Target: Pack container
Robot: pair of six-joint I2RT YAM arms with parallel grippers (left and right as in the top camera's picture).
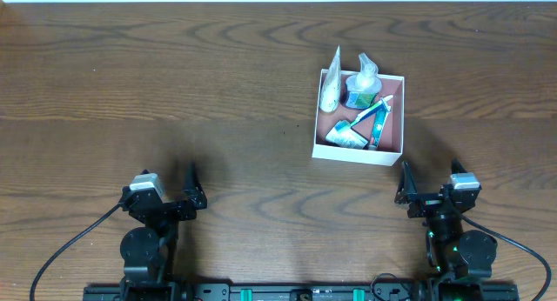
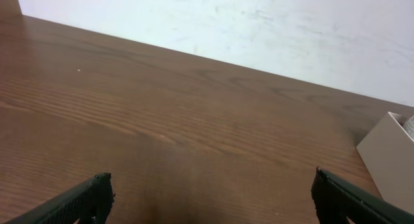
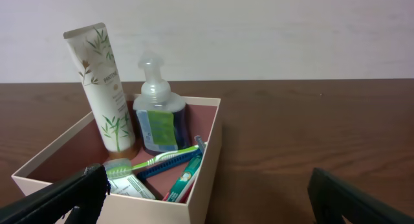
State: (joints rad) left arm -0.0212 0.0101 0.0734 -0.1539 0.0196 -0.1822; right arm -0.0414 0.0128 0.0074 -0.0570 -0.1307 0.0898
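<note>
Inspection of desk [image 1: 174, 83]: the container [image 1: 357, 153] is found on the right half, nearer the far edge than the near edge, resting flat and open-topped. Inside it, a bamboo-printed tube [image 3: 103, 88] and a clear pump bottle [image 3: 158, 117] are stood upright side by side against the far wall. A green toothbrush [image 3: 155, 160], a teal tube [image 3: 187, 175] and a small packet [image 3: 132, 185] are laid across the floor toward the near wall.

The left gripper [image 2: 210, 195] is positioned by the near edge, toward the left corner, well apart from the container. Its jaws are spread wide and nothing is held.

The right gripper [image 3: 207, 191] is positioned by the near edge, toward the right corner, near the container's near wall. Its jaws are likewise spread wide, with nothing gripped.
</note>
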